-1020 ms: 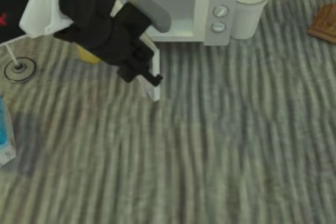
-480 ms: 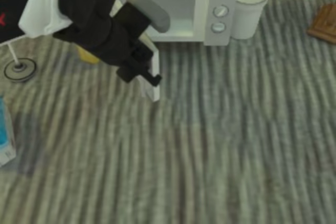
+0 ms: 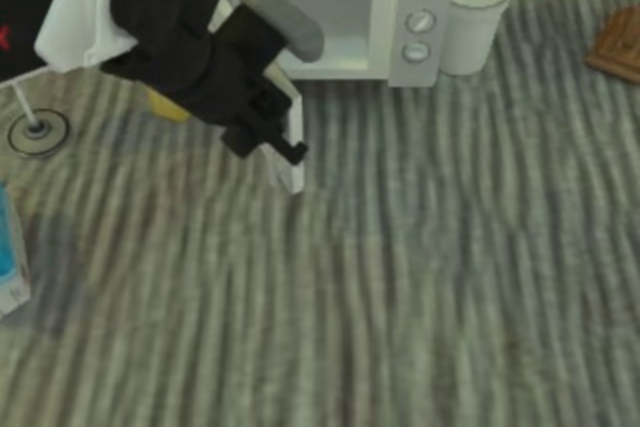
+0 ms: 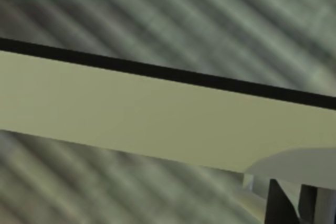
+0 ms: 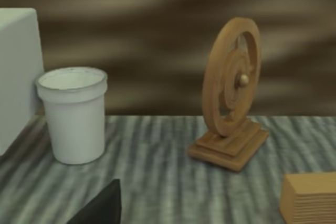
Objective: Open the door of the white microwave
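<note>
From above, the white microwave [image 3: 345, 22] sits at the table's [image 3: 420, 267] far edge with its cavity exposed. The door [image 3: 294, 142] is swung out toward the near side, seen edge-on. The left hand [image 3: 285, 142] is at that door's edge; whether it is clamped there, I cannot tell. A white cup [image 3: 475, 12] stands just right of the microwave.

The left wrist view shows the door's pale edge [image 4: 157, 119] running across.

The right wrist view shows the cup [image 5: 73, 114] and a wooden ring ornament [image 5: 231, 98].
</note>
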Robot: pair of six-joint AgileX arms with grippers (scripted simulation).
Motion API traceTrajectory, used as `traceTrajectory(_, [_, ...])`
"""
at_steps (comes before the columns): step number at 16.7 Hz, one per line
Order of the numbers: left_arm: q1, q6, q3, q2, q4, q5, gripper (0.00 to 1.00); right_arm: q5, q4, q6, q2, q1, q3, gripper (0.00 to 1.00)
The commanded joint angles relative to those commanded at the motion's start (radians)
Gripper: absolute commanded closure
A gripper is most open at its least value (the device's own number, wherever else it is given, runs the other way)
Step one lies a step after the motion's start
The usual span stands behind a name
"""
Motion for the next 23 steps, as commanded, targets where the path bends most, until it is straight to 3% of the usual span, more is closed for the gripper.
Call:
traceTrajectory(5, [0.003, 0.014, -0.005, 0.002, -0.004, 0.011, 1.00, 0.000, 0.000, 0.000, 0.000, 0.000, 0.000, 0.00])
traceTrajectory(13, [0.077, 0.198, -0.025, -0.025, -0.052, 0.096, 1.00, 0.000, 0.000, 0.000, 0.000, 0.000, 0.000, 0.00])
traceTrajectory(23, [0.078, 0.199, -0.025, -0.025, -0.053, 0.096, 1.00, 0.000, 0.000, 0.000, 0.000, 0.000, 0.000, 0.00])
